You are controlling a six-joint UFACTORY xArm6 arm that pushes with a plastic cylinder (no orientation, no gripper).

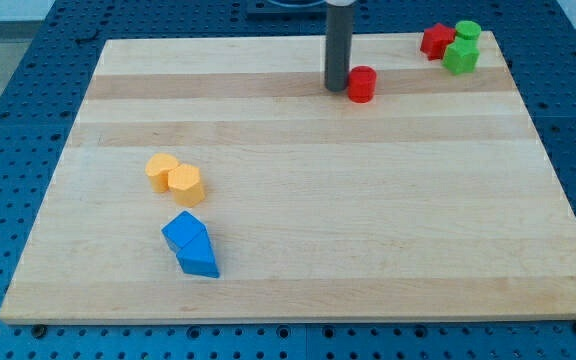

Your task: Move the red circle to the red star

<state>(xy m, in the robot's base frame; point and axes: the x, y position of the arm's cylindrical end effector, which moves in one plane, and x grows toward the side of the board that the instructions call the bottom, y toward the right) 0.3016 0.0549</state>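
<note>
The red circle is a short red cylinder near the view's top, a little right of the middle. My tip stands just to its left, touching or nearly touching it. The red star sits near the board's top right corner, well to the right of and above the red circle.
A green circle and a green star sit against the red star's right side. Two yellow blocks lie at the left middle, and two blue blocks below them. The wooden board ends close behind the red star.
</note>
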